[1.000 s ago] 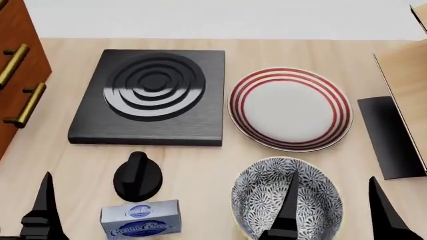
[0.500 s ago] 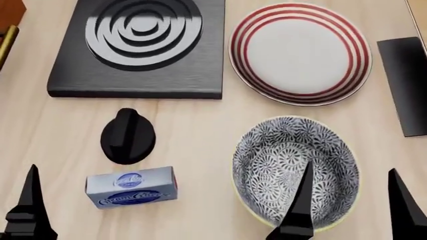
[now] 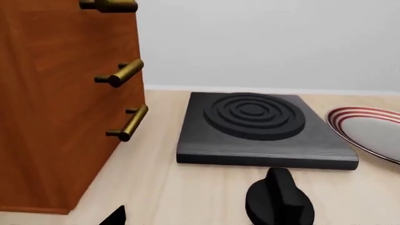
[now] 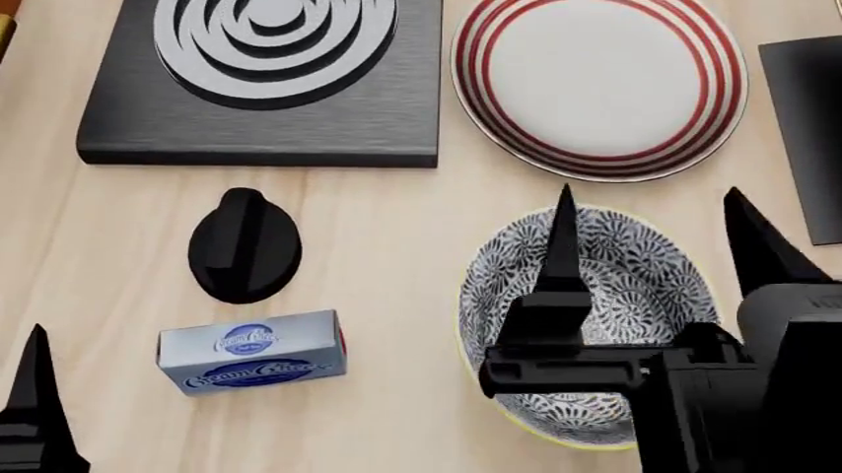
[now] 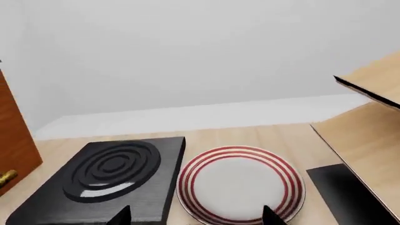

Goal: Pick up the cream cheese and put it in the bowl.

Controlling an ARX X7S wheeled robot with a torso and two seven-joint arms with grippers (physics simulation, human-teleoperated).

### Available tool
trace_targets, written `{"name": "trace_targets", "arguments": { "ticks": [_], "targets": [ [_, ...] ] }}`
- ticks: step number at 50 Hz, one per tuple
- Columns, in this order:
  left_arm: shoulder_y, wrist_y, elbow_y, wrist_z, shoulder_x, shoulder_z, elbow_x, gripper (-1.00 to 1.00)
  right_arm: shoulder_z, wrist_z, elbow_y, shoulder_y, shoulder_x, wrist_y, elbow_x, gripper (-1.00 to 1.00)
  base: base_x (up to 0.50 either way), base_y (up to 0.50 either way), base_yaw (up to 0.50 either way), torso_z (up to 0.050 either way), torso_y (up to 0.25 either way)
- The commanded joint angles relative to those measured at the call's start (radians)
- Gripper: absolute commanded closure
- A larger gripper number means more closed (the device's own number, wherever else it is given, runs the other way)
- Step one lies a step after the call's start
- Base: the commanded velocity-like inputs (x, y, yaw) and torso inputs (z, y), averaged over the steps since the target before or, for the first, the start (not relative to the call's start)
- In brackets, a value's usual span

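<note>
The cream cheese [image 4: 252, 353], a pale blue box with a dark blue oval label, lies flat on the wooden table at the front left. The bowl [image 4: 507, 266], blue-and-white patterned with a yellowish rim, stands to its right. My right gripper [image 4: 652, 229] hangs open above the bowl with nothing between its fingers; in the right wrist view the right gripper [image 5: 196, 218] shows only two spread fingertips. One left finger [image 4: 34, 394] stands left of the cream cheese, apart from it. My left gripper [image 3: 196, 220] is open and empty. Neither wrist view shows the cream cheese or the bowl.
A black stove plate [image 4: 263, 89] with raised rings sits behind a black knob [image 4: 244, 246]. A white plate with red rings [image 4: 598, 79] lies behind the bowl. A dark flat panel [image 4: 803, 118] is at the right edge. A wooden cabinet [image 3: 56, 103] with brass handles stands at the left.
The head view has tilted further down. My right gripper has moved forward over the bowl, and its arm now shows. The cream cheese and the bowl have not shifted on the table.
</note>
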State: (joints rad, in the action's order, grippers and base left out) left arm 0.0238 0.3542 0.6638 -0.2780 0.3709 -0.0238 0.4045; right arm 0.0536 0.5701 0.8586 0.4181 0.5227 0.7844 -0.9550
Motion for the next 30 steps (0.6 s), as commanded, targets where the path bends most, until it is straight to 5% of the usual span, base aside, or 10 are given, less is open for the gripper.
{"name": "trace_targets", "arguments": {
  "ticks": [1, 5, 18, 22, 30],
  "targets": [
    [0.016, 0.0, 0.004, -0.005, 0.009, -0.015, 0.011, -1.0, -0.085, 0.275, -0.164, 0.548, 0.098, 0.38, -0.672, -1.0, 0.0, 0.0, 0.0, 0.0, 0.0],
    [0.026, 0.001, 0.022, -0.009, 0.015, -0.023, 0.012, -1.0, -0.278, 0.284, -0.372, 0.774, 0.05, 0.503, -0.782, -1.0, 0.0, 0.0, 0.0, 0.0, 0.0],
    [0.024, 0.015, 0.013, -0.044, 0.018, -0.008, -0.029, -1.0, -0.503, -0.018, -0.692, 1.088, -0.064, 0.602, -0.496, -1.0, 0.0, 0.0, 0.0, 0.0, 0.0],
    [0.028, 0.023, 0.013, -0.045, 0.019, -0.028, -0.003, -1.0, -0.599, -0.406, -0.634, 1.159, -0.051, 0.559, -0.432, -1.0, 0.0, 0.0, 0.0, 0.0, 0.0],
    [0.026, -0.001, -0.014, -0.046, 0.017, -0.024, -0.022, -1.0, -0.777, -0.574, -0.663, 1.249, -0.09, 0.543, -0.278, -1.0, 0.0, 0.0, 0.0, 0.0, 0.0]
  ]
}}
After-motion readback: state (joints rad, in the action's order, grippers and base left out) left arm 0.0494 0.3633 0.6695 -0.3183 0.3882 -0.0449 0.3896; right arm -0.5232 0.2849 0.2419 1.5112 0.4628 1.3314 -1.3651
